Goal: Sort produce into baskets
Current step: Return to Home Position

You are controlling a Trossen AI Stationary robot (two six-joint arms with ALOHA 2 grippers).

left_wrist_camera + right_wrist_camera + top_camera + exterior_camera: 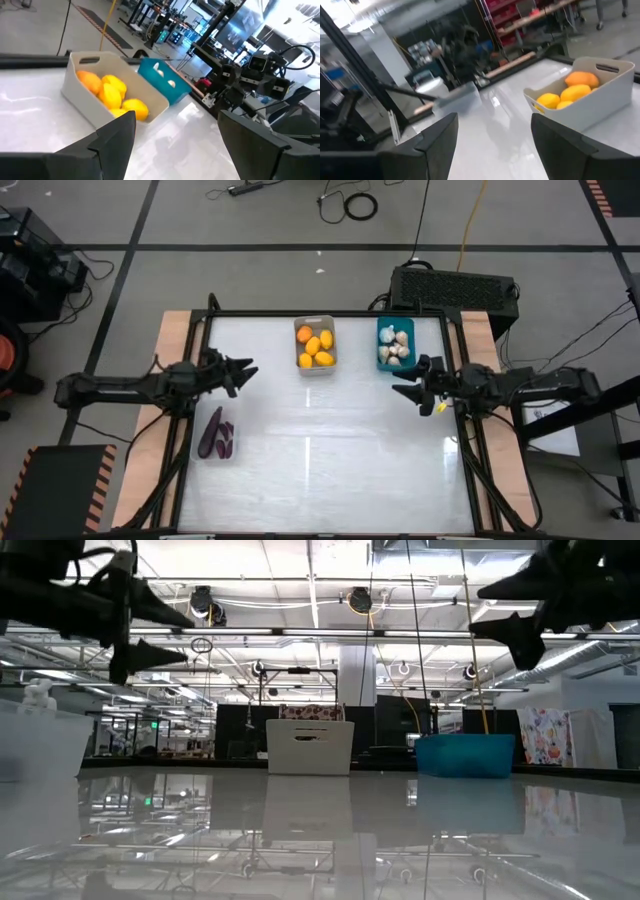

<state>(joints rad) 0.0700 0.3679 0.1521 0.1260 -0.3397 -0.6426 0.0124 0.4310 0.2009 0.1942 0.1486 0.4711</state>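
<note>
As seen from above, the left jaws were held wide open and empty over the left side of the tabletop (320,450). The right jaws were likewise spread and empty at its right side, just beside the teal bin (381,330). Whitish garlic bulbs (397,351) were noted in that bin. Yellow and orange fruits (316,347) were heaped in the grey bin (316,319), set along the same edge toward its middle. Purple eggplants (212,432) were recorded in the clear bin (197,448), near the left jaws.
</note>
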